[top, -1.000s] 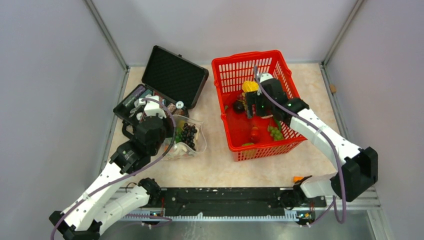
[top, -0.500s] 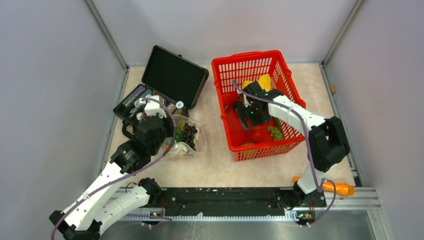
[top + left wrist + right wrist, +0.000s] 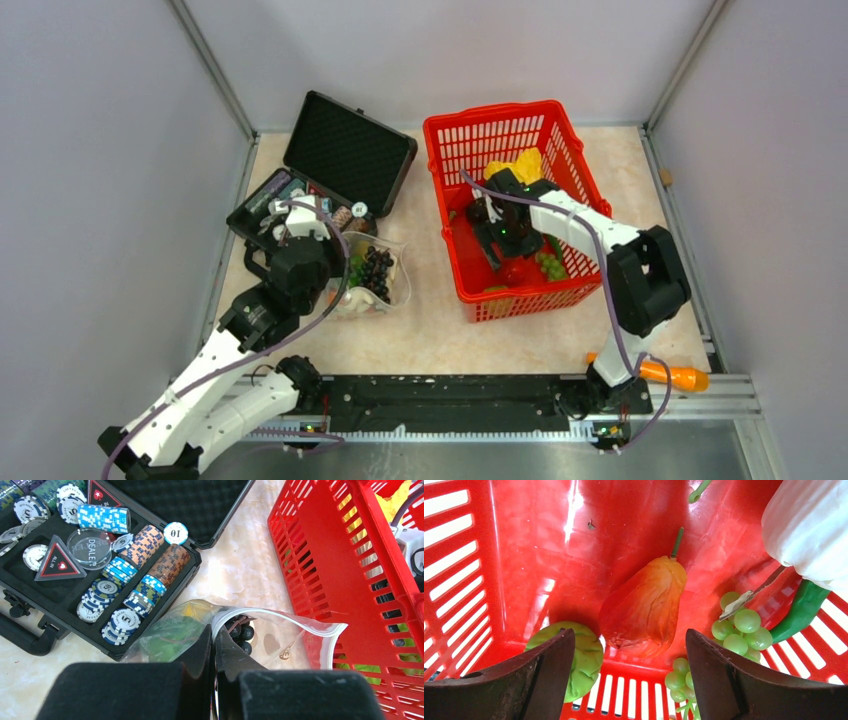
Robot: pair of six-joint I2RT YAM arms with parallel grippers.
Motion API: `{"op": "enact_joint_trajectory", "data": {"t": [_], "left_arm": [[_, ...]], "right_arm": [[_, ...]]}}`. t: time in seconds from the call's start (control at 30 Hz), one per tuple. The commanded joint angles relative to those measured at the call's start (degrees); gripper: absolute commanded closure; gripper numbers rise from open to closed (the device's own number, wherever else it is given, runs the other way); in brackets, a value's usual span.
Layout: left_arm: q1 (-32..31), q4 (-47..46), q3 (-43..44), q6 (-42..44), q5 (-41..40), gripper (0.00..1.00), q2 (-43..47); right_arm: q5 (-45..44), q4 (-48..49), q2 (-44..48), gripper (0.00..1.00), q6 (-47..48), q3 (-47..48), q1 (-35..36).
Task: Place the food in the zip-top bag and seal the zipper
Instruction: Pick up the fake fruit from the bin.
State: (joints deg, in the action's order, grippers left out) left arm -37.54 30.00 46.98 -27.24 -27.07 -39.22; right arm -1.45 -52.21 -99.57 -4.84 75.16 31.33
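The clear zip-top bag (image 3: 378, 277) lies between the black case and the red basket, its mouth open toward the basket. My left gripper (image 3: 214, 636) is shut on the bag's mouth edge, pinching the whitish zipper (image 3: 285, 618). Dark grapes (image 3: 243, 632) and a green piece (image 3: 170, 635) lie inside the bag. My right gripper (image 3: 629, 639) is open, down inside the basket, its fingers either side of a red-orange fruit (image 3: 644, 605) without touching it. Green grapes (image 3: 741, 632), a pale green piece (image 3: 586, 655) and a green pepper (image 3: 804, 605) lie around it.
The red mesh basket (image 3: 458, 150) stands at the centre right, with a yellow item (image 3: 520, 165) at its back. The open black case (image 3: 345, 150) holds stacks of poker chips (image 3: 145, 575) at the left. An orange bottle (image 3: 678, 377) lies by the near rail at right.
My right arm has folded and its gripper has moved from the back of the basket down toward its front, over the red-orange fruit. The left gripper and bag have not moved.
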Motion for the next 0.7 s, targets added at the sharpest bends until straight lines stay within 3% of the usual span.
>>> {"op": "enact_joint_trajectory", "data": {"t": [0.0, 0.23, 0.43, 0.67], "left_arm": [[0.35, -2.05, -0.82, 0.53, -1.59, 0.98, 1.26], [0.42, -2.26, -0.53, 0.7, -1.09, 0.98, 0.94], [0.45, -2.75, -0.65, 0.7, -0.53, 0.98, 0.59], [0.53, -2.75, -0.61, 0.7, -0.49, 0.98, 0.63]], "right_arm": [[-1.15, -1.62, -2.24, 0.21, 1.03, 1.04, -0.32], [-3.75, -1.06, -1.86, 0.23, 1.15, 0.43, -0.75], [-2.13, -0.13, -1.91, 0.33, 1.51, -1.31, -1.54], [1.18, 0.59, -1.9, 0.35, 2.0, -3.25, -1.71]]}}
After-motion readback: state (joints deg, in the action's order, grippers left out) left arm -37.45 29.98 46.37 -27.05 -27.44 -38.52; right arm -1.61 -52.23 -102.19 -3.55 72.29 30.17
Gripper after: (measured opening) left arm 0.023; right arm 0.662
